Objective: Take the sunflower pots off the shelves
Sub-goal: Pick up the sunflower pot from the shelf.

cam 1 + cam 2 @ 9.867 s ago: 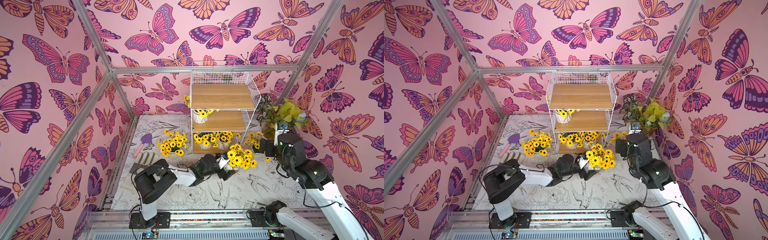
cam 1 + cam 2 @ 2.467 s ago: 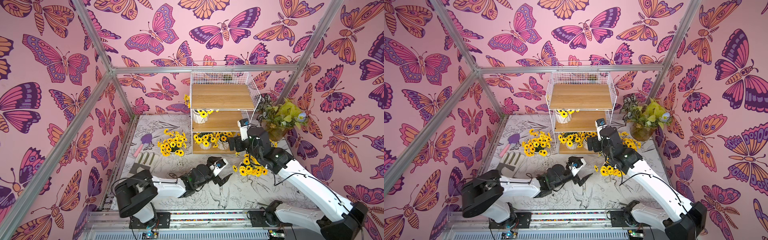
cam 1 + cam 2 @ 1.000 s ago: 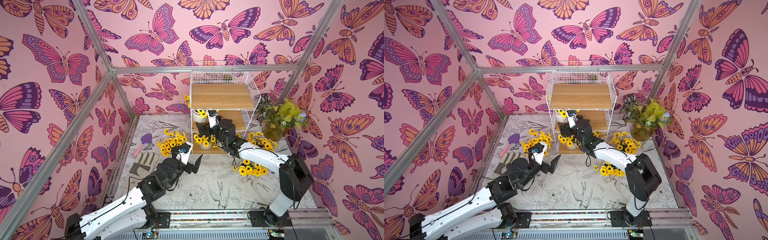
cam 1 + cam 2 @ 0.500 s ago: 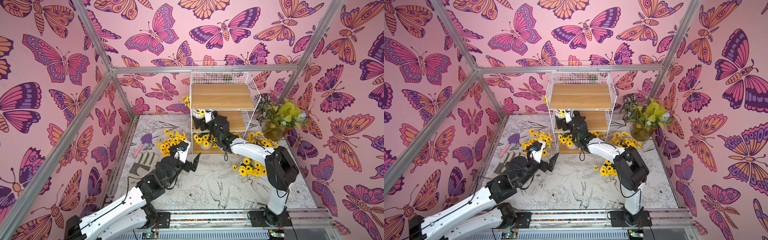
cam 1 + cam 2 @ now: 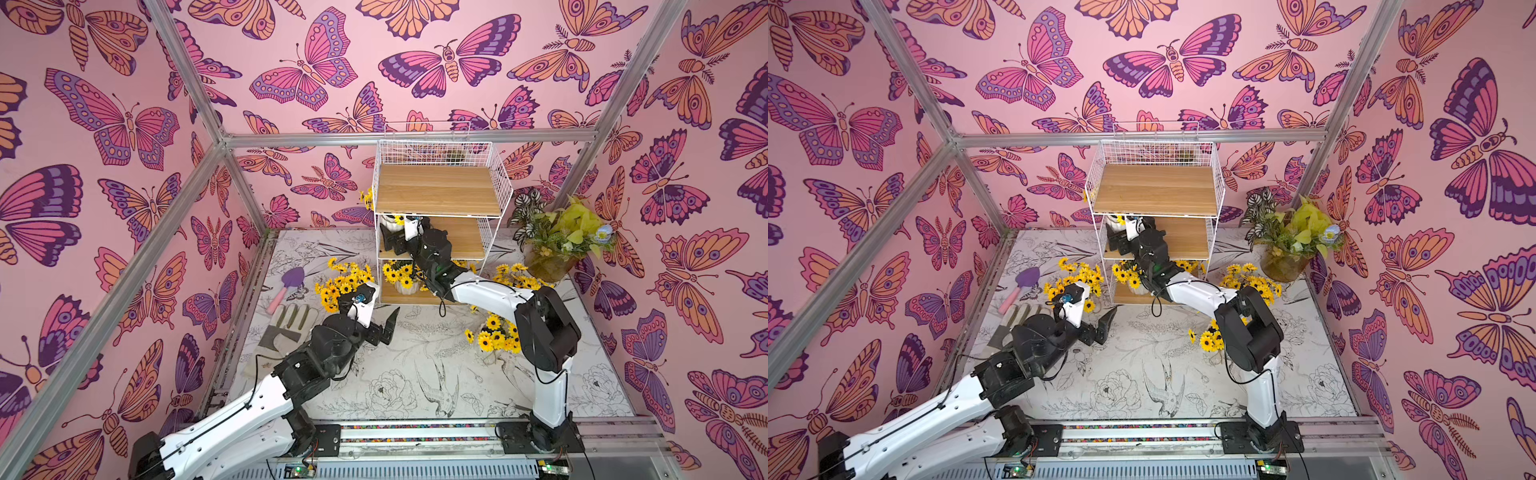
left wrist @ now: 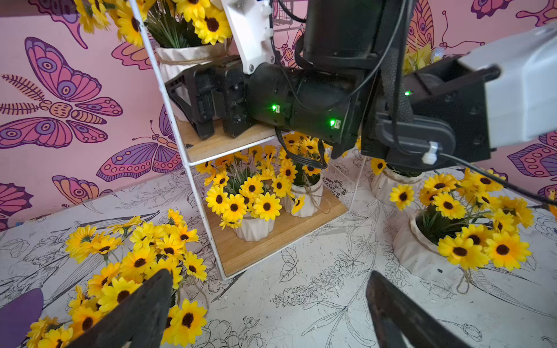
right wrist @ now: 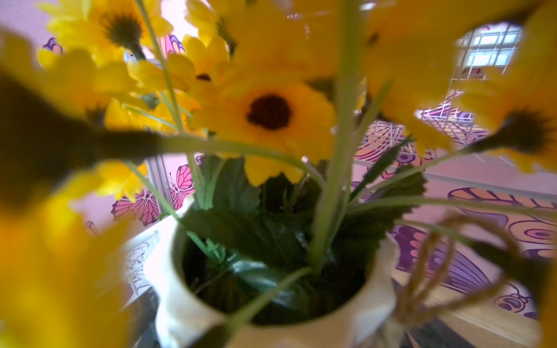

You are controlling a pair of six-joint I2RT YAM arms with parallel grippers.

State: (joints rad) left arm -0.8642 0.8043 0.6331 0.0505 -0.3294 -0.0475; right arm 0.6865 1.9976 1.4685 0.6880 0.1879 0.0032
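The shelves (image 5: 436,195) stand at the back, their top board bare. One sunflower pot (image 5: 388,222) (image 6: 187,57) stands at the left end of the middle board. My right gripper (image 5: 388,236) (image 5: 1116,241) (image 6: 180,93) reaches in there, jaws either side of it; the grip is hidden. In the right wrist view that pot (image 7: 174,301) fills the picture, blurred. Two sunflower pots (image 6: 253,229) (image 6: 303,205) stand on the bottom board. Three more are on the table (image 5: 343,284) (image 5: 515,276) (image 5: 494,338). My left gripper (image 5: 384,328) (image 5: 1100,325) (image 6: 268,316) hovers open and empty before the shelves.
A brownish pot of yellow-green foliage (image 5: 552,253) stands at the back right. A purple trowel (image 5: 289,282) and grey gloves (image 5: 286,328) lie at the left. Butterfly walls close in three sides. The right arm (image 5: 490,293) crosses in front of the bottom shelf.
My right gripper has moved left to the pot on the middle board, and the shelves have shifted slightly left. The left arm has moved up and to the left and stays open.
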